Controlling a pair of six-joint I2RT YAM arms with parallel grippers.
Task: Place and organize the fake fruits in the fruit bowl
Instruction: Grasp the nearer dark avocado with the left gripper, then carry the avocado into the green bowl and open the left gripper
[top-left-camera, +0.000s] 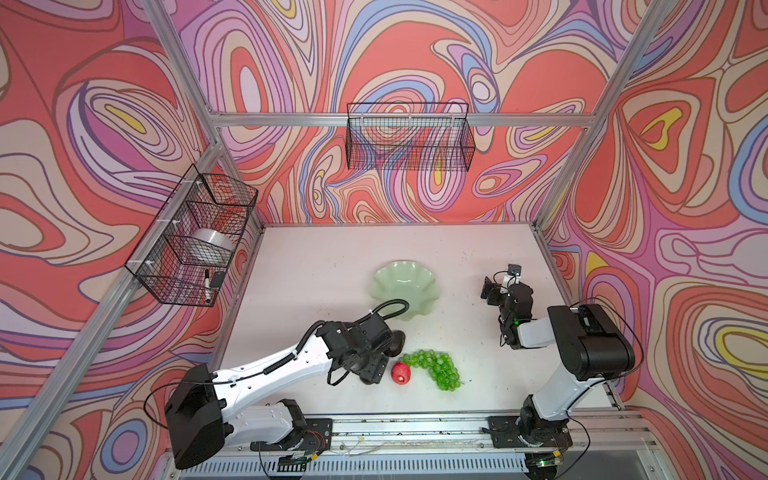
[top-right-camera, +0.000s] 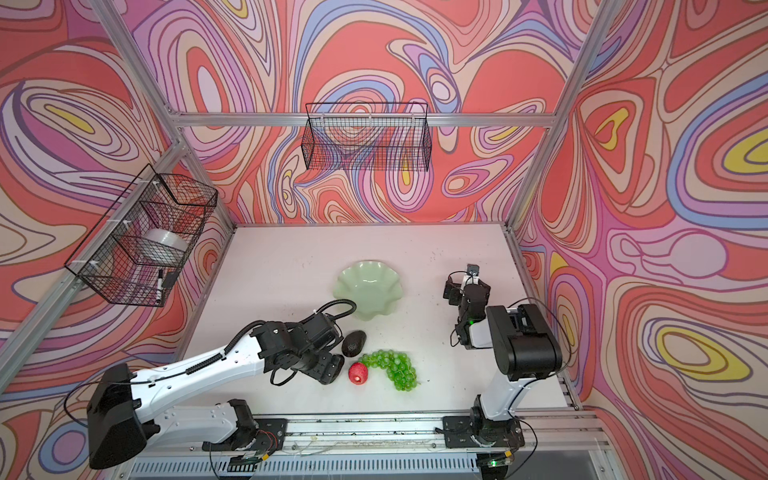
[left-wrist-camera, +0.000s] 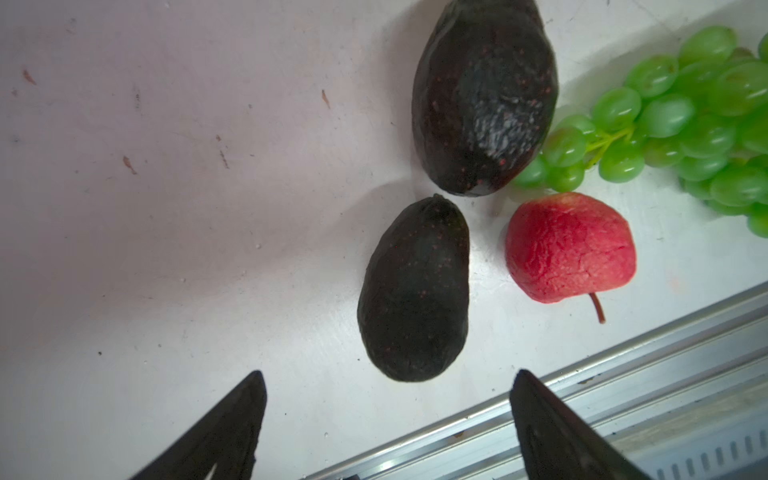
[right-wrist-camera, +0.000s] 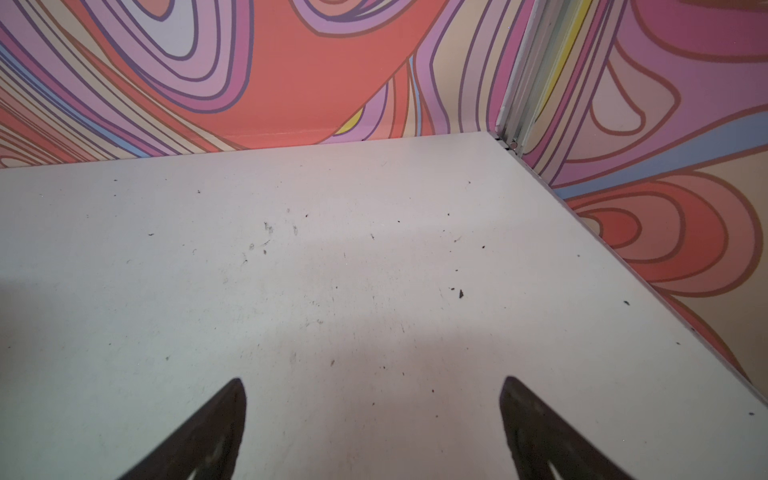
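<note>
Bowl (top-left-camera: 405, 286) stands empty toward the back of the table, and all four fruits lie nearer the arm bases. Grapes (left-wrist-camera: 685, 116) and the bigger avocado (left-wrist-camera: 484, 95) seem to touch. The smaller avocado (left-wrist-camera: 415, 291) lies straight ahead of the left pincer (left-wrist-camera: 388, 376), with its long axis along the reach, so the spread, empty jaws should close across its width. The apple (left-wrist-camera: 569, 247) is just beside it. The right pincer (right-wrist-camera: 374, 379), also spread and empty, is well apart.
</note>
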